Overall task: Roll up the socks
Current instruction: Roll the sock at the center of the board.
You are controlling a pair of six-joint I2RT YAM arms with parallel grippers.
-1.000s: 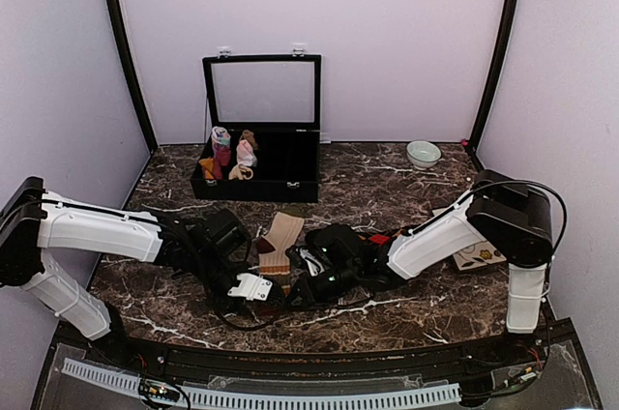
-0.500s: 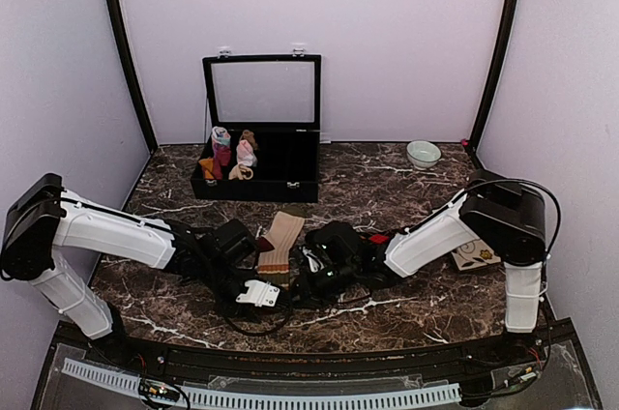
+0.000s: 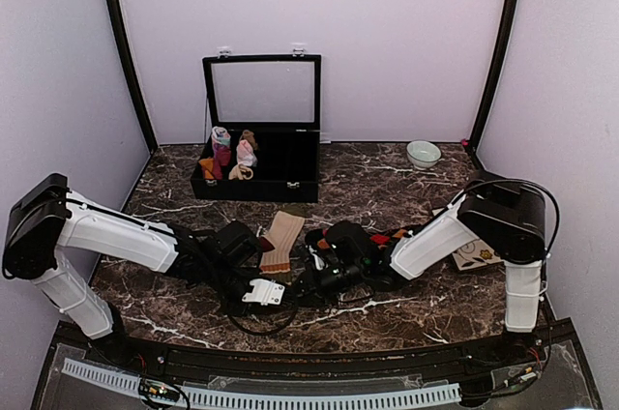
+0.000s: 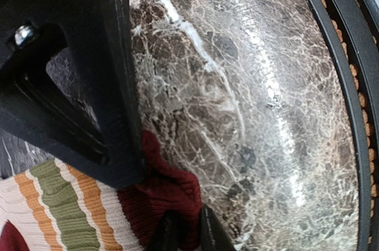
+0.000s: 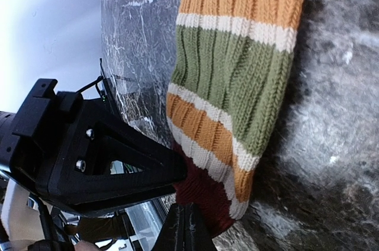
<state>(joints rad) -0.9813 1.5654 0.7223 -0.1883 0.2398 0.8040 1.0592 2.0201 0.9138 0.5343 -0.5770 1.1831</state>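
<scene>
One tight first turn matters: left gripper [image 4: 157,199] pinches the striped sock [image 5: 231,73] at its cuff (right gripper [image 5: 185,222] pressed together).

Black case [image 3: 276,183] at back left of marble table [image 3: 372,183], glass lid [image 3: 261,91] upright. Small sock rolls [image 3: 230,157] in left compartments. Pale bowl [image 3: 423,153] back right.
</scene>
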